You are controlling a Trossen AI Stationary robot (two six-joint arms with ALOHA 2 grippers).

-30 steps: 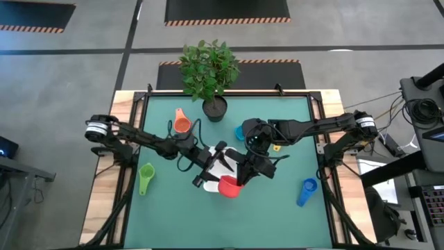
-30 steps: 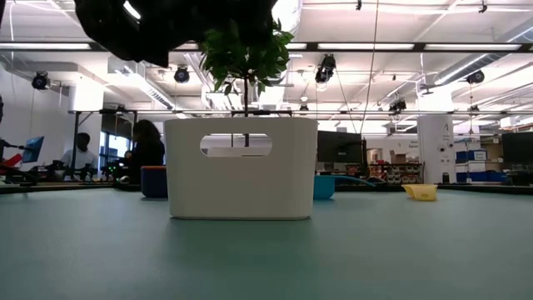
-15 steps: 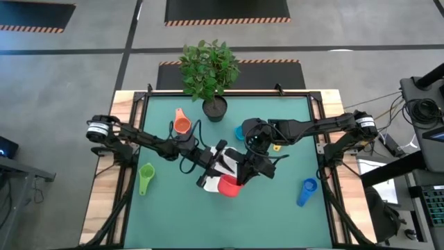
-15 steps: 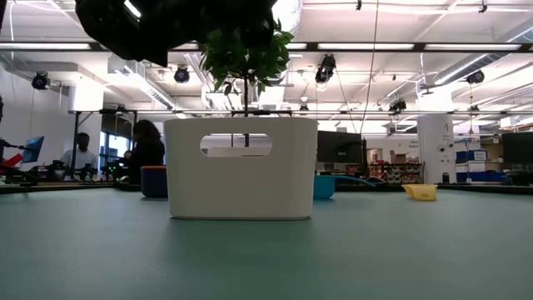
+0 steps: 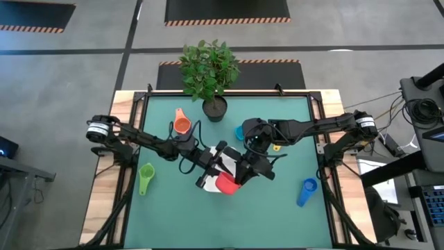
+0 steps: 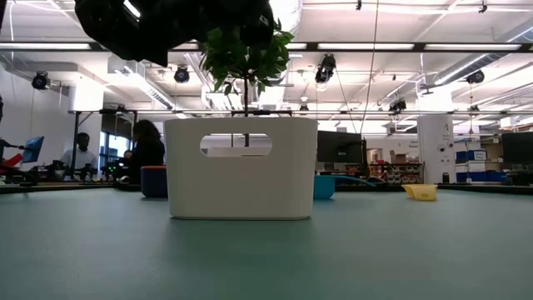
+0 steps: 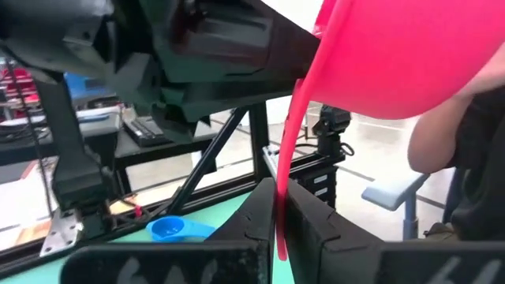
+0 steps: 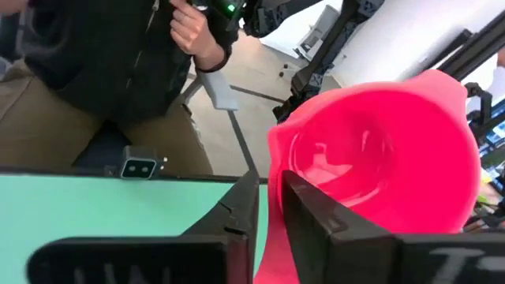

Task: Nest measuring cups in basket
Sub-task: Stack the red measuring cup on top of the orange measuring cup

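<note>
1. We see the left arm reaching in from the table's left edge toward the centre, forearm low and extended.
2. The left gripper (image 5: pixel 211 179) has its fingers (image 7: pixel 256 217) pressed together on the red cup's (image 5: pixel 225 184) handle.
3. The right arm reaches in from the right edge, elbow bent, wrist angled downward.
4. The right gripper (image 5: pixel 244 176) has its fingers (image 8: pixel 241 201) standing narrowly apart around the same cup's rim.

Green table (image 5: pixel 277 208), white basket (image 6: pixel 241 167), potted plant (image 5: pixel 214 107), orange (image 5: pixel 182 125), green (image 5: pixel 146 172), blue cups (image 5: pixel 307 187)
</note>
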